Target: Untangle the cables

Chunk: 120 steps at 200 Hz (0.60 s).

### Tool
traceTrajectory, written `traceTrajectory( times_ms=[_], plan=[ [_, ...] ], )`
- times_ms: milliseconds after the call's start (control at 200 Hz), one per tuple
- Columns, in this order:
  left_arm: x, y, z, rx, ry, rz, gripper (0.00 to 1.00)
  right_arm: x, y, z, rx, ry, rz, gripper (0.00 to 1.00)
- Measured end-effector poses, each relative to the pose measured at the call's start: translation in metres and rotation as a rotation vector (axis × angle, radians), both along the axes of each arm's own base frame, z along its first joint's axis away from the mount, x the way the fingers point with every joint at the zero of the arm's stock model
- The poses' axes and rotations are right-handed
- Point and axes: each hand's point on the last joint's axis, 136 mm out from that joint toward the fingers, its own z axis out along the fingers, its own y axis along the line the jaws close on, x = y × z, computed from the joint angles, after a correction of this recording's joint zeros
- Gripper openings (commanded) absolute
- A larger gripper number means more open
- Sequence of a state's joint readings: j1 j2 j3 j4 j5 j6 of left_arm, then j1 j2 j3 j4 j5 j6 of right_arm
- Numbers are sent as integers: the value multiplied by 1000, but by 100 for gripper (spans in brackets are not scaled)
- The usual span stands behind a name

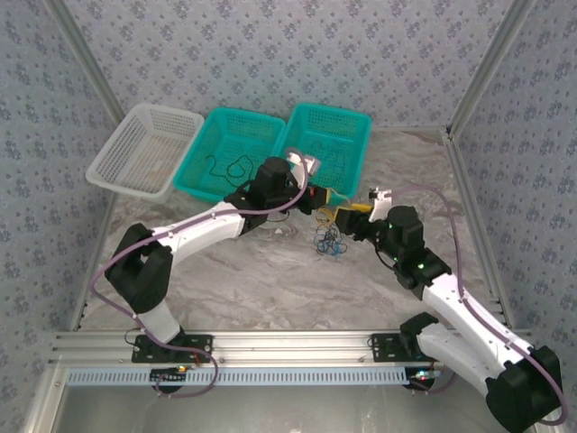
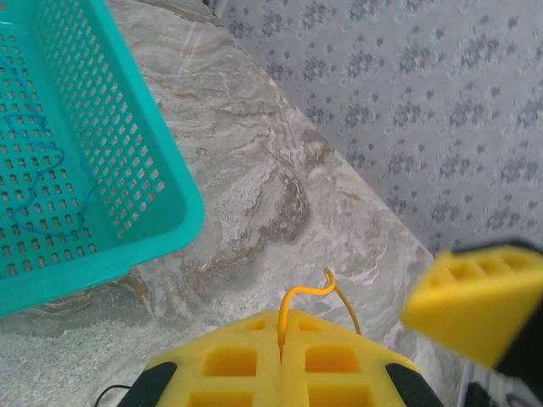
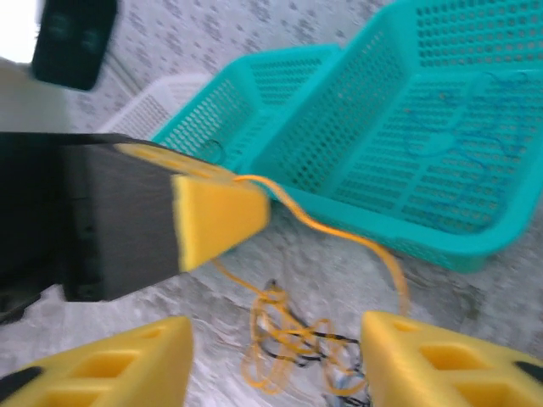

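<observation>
The cables (image 1: 329, 240) lie as a small knot of orange, black and blue strands on the marble table, between the two arms. My left gripper (image 2: 282, 315) is shut on an orange cable (image 2: 310, 290) that sticks up out of its closed pads. In the right wrist view that orange cable (image 3: 339, 236) runs from the left gripper's yellow finger (image 3: 216, 216) down to the knot (image 3: 293, 343). My right gripper (image 3: 276, 326) is open, its fingers standing either side of the knot and well above it. In the top view the left gripper (image 1: 322, 200) and right gripper (image 1: 353, 216) are close together.
Three baskets stand at the back: a white one (image 1: 115, 170), a teal one (image 1: 194, 185) holding a black cable (image 1: 225, 167), and a second teal one (image 1: 359, 126) holding a blue cable (image 2: 34, 182). Patterned walls enclose the table.
</observation>
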State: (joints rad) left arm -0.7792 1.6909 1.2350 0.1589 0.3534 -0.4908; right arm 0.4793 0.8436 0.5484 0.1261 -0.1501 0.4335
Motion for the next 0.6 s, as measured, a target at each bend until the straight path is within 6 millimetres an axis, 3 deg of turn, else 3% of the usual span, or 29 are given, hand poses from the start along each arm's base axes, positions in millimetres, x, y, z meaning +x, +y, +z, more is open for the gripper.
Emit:
traceTrajectory(
  times_ms=[125, 260, 405, 600],
  plan=[
    [5, -2, 4, -34, 65, 40, 0, -4, 22, 3, 1, -36, 74, 41],
    [10, -7, 3, -56, 120, 59, 0, 3, 36, -12, -52, -38, 87, 46],
    [9, -9, 0, -66, 167, 67, 0, 18, 36, -21, -134, -95, 38, 47],
    [6, -9, -1, -72, 199, 62, 0, 30, 30, -16, -223, -189, -10, 47]
  ],
)
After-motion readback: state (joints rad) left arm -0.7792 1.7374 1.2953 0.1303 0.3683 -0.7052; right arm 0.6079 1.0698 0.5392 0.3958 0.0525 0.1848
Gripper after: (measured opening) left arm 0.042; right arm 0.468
